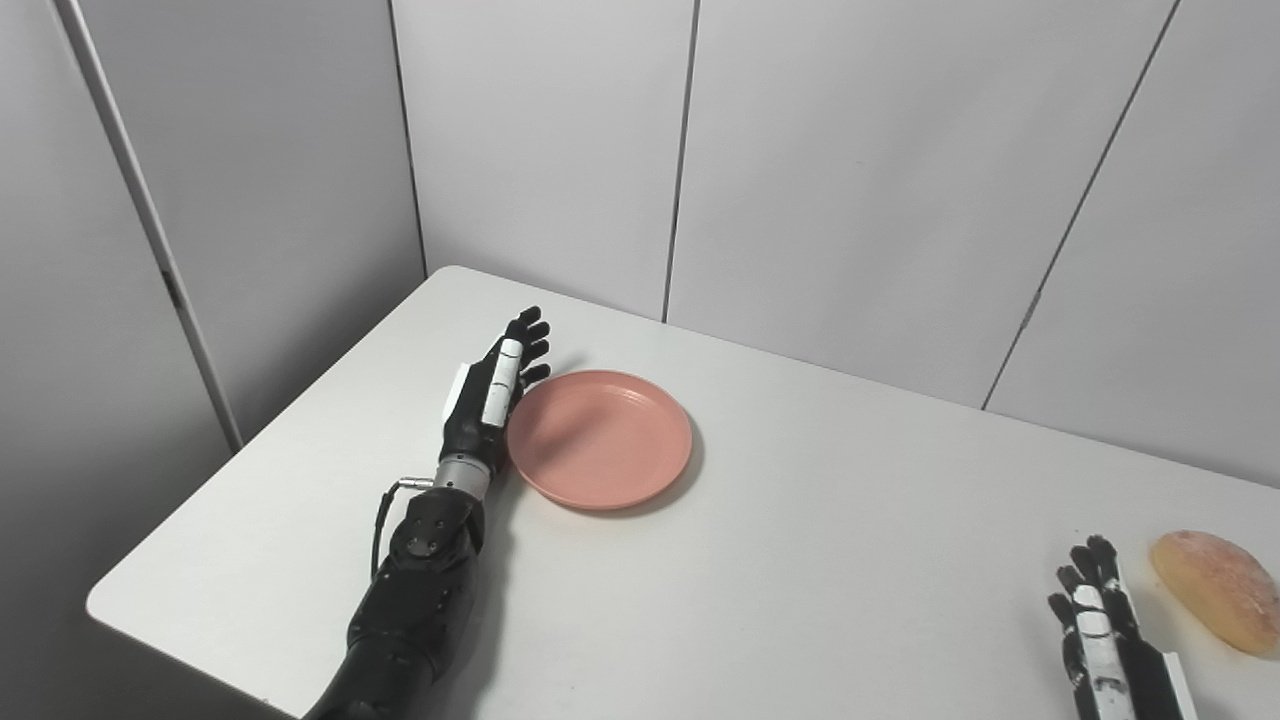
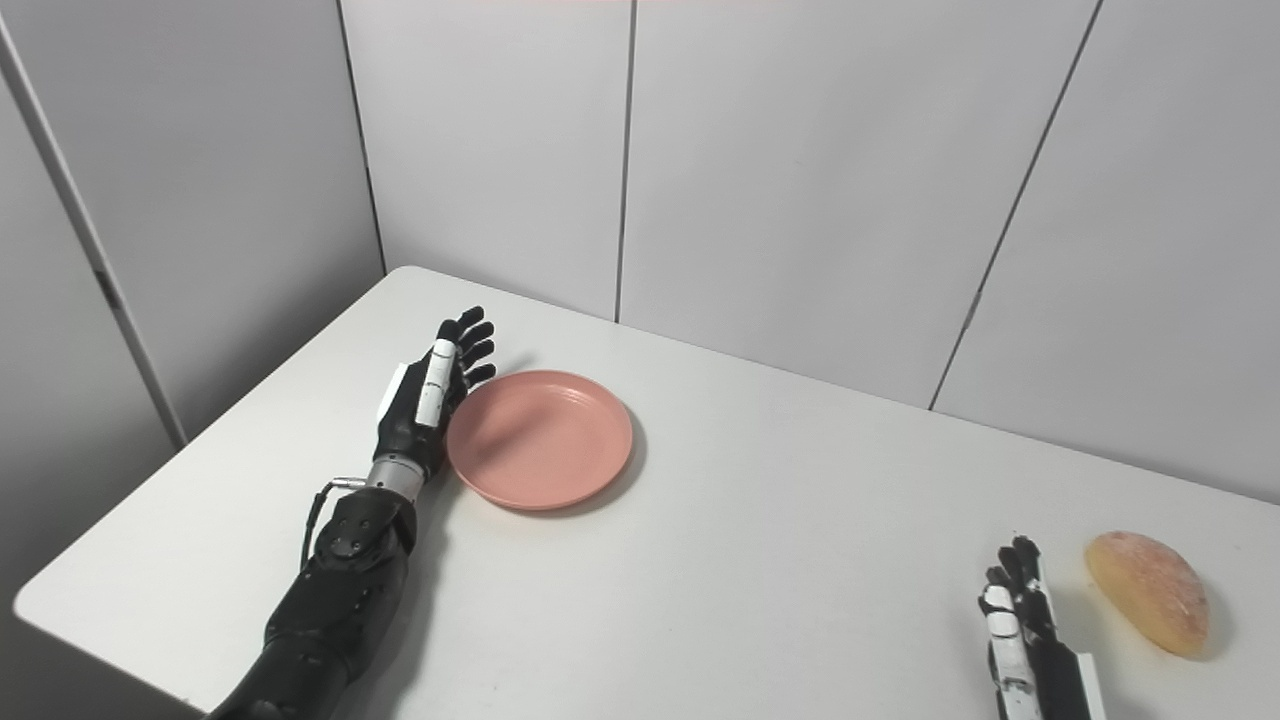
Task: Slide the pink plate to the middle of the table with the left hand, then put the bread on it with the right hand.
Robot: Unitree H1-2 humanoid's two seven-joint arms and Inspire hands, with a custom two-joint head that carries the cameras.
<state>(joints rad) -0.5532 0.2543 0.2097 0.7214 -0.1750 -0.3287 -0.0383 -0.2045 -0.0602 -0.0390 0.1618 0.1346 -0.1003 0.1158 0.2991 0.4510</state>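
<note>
- The round, shallow pink plastic plate (image 1: 599, 438) lies flat on the white table (image 1: 780, 560), left of the table's middle, and nothing sits in it.
- The oblong, golden-brown bread roll (image 2: 1147, 592) lies on the bare tabletop near the right edge, well apart from the plate.
- The black-and-white left hand (image 1: 492, 392) stands on its edge just beside the plate's left rim, with its palm facing the plate; its fingers (image 1: 529, 340) are slightly bent and spread apart, pointing toward the far wall, and they hold nothing.
- The side of the left hand appears to touch the rim, though whether it truly presses on it cannot be told.
- The black left forearm (image 1: 415, 580) runs back from that hand to the bottom edge, with a thin cable looped at the wrist.
- The right hand (image 2: 1020, 625) is low at the bottom right, just left of the bread and not touching it; its fingers are extended upward, close together, empty.
</note>
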